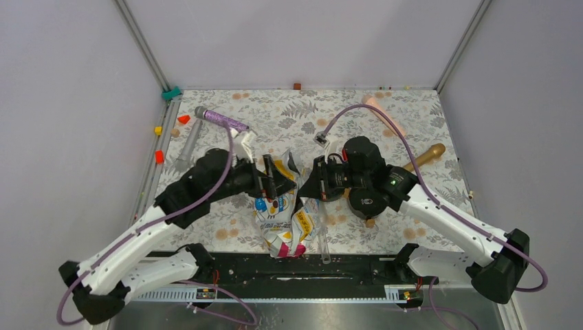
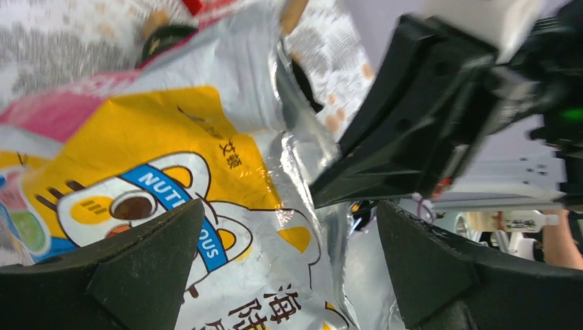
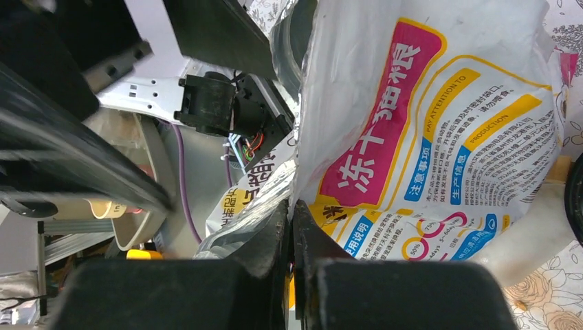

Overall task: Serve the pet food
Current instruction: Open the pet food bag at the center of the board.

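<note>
The yellow, white and pink pet food bag (image 1: 280, 214) with a cartoon cat lies crumpled at the table's middle front, between my two grippers. No kibble shows; it is hidden inside the bag. My left gripper (image 1: 270, 180) is open at the bag's upper left. In the left wrist view its gripper (image 2: 289, 240) straddles the bag's (image 2: 206, 172) printed front and silver torn edge without pinching it. My right gripper (image 1: 311, 187) is shut on the bag's upper right edge. In the right wrist view the gripper (image 3: 290, 213) clamps the foil edge of the bag (image 3: 426, 137).
A purple-handled tool (image 1: 221, 118) and a grey tool (image 1: 187, 148) lie at the back left. A wooden handle (image 1: 430, 155) and a pink piece (image 1: 380, 111) lie at the back right. Small coloured blocks (image 1: 159, 157) sit along the left edge. A clear tube (image 1: 323, 242) lies by the bag.
</note>
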Tool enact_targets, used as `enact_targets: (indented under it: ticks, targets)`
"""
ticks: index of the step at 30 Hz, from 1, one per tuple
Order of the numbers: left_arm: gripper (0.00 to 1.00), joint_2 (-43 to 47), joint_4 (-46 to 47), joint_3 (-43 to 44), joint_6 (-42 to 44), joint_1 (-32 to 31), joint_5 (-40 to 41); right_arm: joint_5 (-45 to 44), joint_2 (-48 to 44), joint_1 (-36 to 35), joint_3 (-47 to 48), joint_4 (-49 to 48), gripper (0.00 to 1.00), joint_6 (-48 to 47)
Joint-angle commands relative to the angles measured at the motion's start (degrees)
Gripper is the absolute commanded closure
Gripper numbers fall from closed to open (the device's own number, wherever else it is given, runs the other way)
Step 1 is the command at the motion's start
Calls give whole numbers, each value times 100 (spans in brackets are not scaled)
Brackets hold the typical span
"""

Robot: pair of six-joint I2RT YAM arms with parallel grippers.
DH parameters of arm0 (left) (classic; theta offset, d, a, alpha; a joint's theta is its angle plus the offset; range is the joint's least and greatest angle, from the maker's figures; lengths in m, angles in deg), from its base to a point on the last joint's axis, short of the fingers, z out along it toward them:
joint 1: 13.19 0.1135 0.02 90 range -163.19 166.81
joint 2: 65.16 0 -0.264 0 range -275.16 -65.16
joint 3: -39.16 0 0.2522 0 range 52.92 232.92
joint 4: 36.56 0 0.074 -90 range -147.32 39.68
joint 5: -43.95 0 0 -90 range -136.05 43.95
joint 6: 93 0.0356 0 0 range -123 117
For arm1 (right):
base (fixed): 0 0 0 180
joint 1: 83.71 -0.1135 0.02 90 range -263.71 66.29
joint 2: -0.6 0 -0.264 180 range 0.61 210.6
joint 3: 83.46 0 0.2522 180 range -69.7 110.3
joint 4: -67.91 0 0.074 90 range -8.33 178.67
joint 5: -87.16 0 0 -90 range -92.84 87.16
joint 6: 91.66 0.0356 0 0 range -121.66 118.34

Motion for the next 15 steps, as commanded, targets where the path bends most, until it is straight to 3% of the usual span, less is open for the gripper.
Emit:
enact_targets:
  ticks: [1, 5, 9, 15]
  targets:
    - [1, -656, -1021, 766, -483, -813, 1773, 895, -371, -79, -5, -716, 100, 264]
    - [6, -1278, -1437, 1293, -504, -1401, 2346, 757, -397, -79, -20, -518, 100, 179]
    - [25, -1619, -1790, 1529, -697, -1730, 2818, 417, -569, -79, -85, -325, 100, 63]
    - [42, -1879, -1886, 1593, -849, -1818, 2954, 143, -834, -79, -151, -72, 100, -146]
